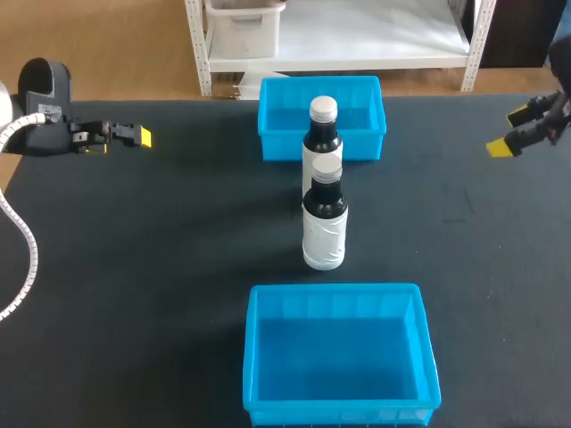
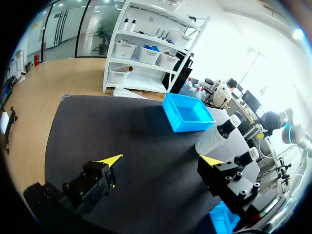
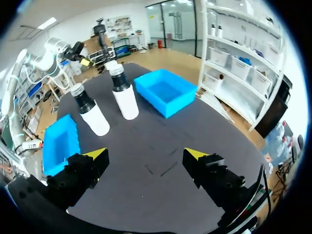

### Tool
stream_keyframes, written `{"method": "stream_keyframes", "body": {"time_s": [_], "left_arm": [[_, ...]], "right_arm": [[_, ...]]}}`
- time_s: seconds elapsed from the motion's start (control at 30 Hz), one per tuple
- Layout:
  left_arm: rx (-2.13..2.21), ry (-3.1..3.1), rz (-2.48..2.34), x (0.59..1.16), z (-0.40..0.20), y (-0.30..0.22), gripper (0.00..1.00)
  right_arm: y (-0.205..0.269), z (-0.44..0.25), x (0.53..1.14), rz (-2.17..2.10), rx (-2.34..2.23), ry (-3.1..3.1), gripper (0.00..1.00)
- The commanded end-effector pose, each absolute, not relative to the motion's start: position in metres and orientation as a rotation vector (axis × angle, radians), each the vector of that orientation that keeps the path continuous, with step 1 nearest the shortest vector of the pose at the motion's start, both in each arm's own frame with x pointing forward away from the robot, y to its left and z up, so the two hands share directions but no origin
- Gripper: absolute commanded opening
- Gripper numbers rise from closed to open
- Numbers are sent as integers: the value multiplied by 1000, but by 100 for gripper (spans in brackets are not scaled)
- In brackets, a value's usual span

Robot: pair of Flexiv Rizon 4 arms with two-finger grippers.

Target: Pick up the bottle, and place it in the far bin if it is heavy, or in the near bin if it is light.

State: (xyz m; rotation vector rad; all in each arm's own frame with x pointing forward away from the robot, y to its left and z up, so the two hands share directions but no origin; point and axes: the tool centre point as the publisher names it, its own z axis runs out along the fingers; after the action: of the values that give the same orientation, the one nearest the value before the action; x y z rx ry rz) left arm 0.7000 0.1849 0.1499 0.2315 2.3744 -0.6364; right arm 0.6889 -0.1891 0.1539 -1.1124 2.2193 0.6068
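A black bench (image 1: 134, 267) carries an open-topped blue plastic bin (image 1: 278, 143) at its far edge. A dark bottle (image 1: 322, 134) with a white wrap and a pale screw cap stands upright on the bench just in front of this far bin, outside it. A second bottle (image 1: 324, 218) of the same kind stands upright a little further from the far bin, in line with the first and slightly apart from it. A second blue plastic bin (image 1: 259, 357) lies beyond both bottles, well apart from the far bin. The left end effector (image 1: 141, 136) hovers well to the left of the far bin, fingers spread and holding nothing. The right end effector (image 1: 510, 132) hangs well to the bin's right, also spread and empty.
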Motion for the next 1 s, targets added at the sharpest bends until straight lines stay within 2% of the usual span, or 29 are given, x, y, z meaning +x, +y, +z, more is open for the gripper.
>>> {"method": "stream_keyframes", "body": {"time_s": [0.03, 0.33, 1.0], "left_arm": [[231, 2374, -636, 700, 150, 185, 100], [231, 2374, -636, 700, 150, 185, 100], [231, 2374, -636, 700, 150, 185, 100]], "right_arm": [[-191, 153, 695, 974, -1258, 2169, 100], [-150, 159, 673, 858, -1493, 1914, 100], [-61, 137, 633, 697, -1549, 1897, 100]]}}
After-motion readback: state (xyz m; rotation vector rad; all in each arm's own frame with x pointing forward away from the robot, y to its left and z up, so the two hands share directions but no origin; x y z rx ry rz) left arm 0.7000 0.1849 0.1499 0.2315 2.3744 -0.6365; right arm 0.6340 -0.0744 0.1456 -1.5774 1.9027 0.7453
